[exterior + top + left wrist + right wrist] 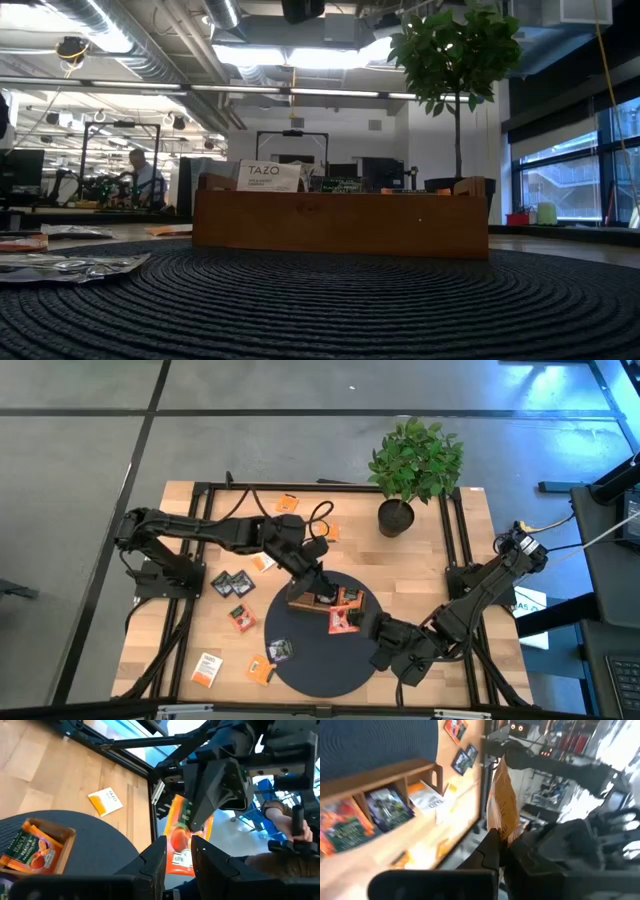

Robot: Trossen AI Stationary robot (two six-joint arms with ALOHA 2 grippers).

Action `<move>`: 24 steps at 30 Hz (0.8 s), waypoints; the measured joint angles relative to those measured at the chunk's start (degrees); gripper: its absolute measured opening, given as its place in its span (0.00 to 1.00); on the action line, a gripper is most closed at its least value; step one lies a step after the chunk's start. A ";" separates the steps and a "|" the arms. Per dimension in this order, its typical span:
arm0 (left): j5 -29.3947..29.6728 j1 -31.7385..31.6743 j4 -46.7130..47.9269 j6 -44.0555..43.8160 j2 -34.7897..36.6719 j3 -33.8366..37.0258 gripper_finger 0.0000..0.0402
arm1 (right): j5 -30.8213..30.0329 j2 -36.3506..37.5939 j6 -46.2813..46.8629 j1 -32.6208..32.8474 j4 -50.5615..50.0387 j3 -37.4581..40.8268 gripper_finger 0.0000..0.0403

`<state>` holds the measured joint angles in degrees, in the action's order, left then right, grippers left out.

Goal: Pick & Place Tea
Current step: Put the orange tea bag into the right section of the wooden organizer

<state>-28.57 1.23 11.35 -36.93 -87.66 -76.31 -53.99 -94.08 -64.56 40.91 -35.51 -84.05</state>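
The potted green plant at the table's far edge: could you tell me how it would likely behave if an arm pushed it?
The potted green plant would probably tip rather than slide, since its leafy crown spreads far wider than the small dark pot. In the low view its thin stem carries that foliage high, so it looks top-heavy. A low push at the pot seems safer.

The left arm reached in from its side, bent at the elbow, with its left tool (322, 582) pointed more sideways than down. Its two fingers (152, 862) stood a little apart, holding nothing. The right arm was folded low, and its right tool (362, 622), close beside the left tool, was squeezed tight on a thin tea packet (501, 805).
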 joint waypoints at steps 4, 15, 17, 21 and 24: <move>-0.09 0.08 -0.29 -2.18 0.00 0.02 0.22 | -1.36 0.00 -8.58 -0.28 2.61 0.02 0.03; -3.87 1.09 -0.49 -4.48 0.00 0.01 0.21 | -1.80 0.00 -21.67 -2.75 10.27 0.04 0.03; -3.95 1.57 -0.70 -4.48 0.00 0.00 0.21 | -1.69 0.00 -21.95 -3.10 11.56 0.07 0.03; -3.96 2.12 -0.83 -4.39 0.00 0.00 0.21 | -1.64 0.00 -25.22 -3.52 13.45 0.07 0.03; -4.05 2.13 -0.91 -4.33 0.00 0.00 0.21 | -1.30 0.00 -28.12 -3.57 14.85 0.07 0.03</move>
<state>-32.62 3.37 10.44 -41.26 -87.66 -76.31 -55.30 -94.08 -92.69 37.34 -20.66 -83.99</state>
